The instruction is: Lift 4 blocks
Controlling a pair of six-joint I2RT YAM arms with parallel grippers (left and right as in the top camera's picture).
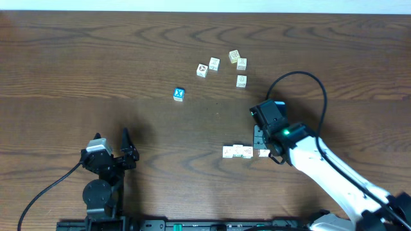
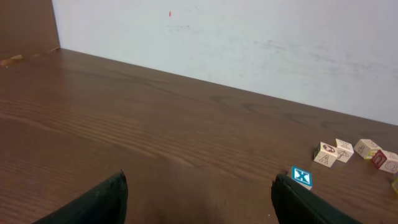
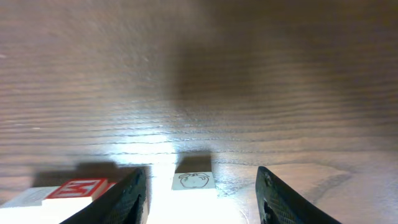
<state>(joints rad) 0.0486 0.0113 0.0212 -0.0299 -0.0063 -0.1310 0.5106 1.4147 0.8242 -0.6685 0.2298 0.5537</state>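
**Right claw open around a cube at the end of the row; five cream blocks lie far up the surface**

From overhead we count four blocks (image 1: 241, 63) in a loose group near the far edge of the surface (image 1: 128, 51), two of them touching. A cube with a red mark (image 1: 202, 70) lies just left of them, and a blue-faced cube (image 1: 179, 94) sits apart, nearer the middle. Their printed faces are too small for us to read.

Closer in, a row of three cream cubes (image 1: 238, 151) lies side by side. A fourth cube, the crab cube (image 3: 194, 180), lies just right of that row, partly covered from above by the right arm's wrist.

In its own camera the right claw (image 3: 200, 173) stands open, one finger on each side of the crab cube with bare wood showing on both sides, so it grips nothing. We make out a faint crab outline on the top face; the front washes out in glare. At lower left a cube with a red M (image 3: 84, 186) is cut off by the frame edge.

The left claw (image 2: 200, 180) is spread wide and empty. Its view crops the far group at the right edge.
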